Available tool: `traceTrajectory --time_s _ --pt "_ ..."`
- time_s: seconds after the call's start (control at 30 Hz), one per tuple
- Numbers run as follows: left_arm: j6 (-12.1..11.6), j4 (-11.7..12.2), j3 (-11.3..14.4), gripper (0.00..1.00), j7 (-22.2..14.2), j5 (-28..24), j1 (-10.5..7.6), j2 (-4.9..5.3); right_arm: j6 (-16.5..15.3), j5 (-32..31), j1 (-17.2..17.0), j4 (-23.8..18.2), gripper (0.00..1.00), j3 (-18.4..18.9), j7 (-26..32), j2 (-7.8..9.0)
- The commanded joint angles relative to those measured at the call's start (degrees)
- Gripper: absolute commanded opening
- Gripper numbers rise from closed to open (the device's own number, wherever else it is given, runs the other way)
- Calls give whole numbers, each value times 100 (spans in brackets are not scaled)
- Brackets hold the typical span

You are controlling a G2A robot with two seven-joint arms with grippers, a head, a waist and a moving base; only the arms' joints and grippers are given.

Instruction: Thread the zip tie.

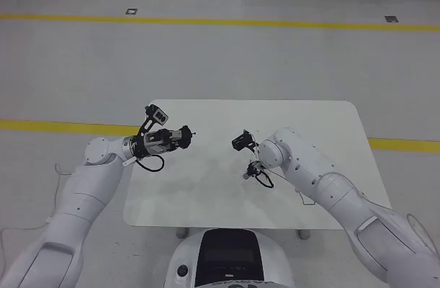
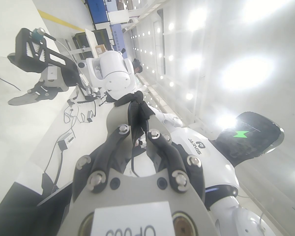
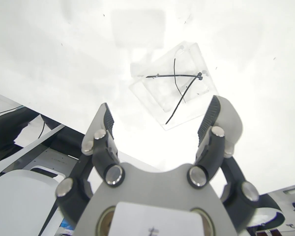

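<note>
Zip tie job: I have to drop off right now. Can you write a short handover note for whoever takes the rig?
Left gripper: shut on a black piece, held above the table. I cannot tell if the piece is a zip tie.
Right gripper: open, above the clear box, touching nothing.
Zip ties: several black ones lie crossed in the clear box on the table.
Done: no threaded tie is visible.
Left: probably the whole threading. Check first what the left gripper is holding.
</note>
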Motion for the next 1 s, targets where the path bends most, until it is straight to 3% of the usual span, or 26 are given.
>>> traceTrajectory --time_s 0.0,0.1,0.17,0.6,0.97 --pt "0 0 0 0 0 0 0 0 4 -21 15 89 25 -18 -40 -24" --pt "0 0 0 0 0 0 0 0 10 4 54 254 13 -24 -156 -71" --pt "0 0 0 0 0 0 0 0 -29 28 77 337 0 -24 -199 -94" --pt "0 0 0 0 0 0 0 0 -23 -19 199 691 0 -144 -149 -265" --pt "0 0 0 0 0 0 0 0 -469 152 343 1084 0 -339 102 -460"
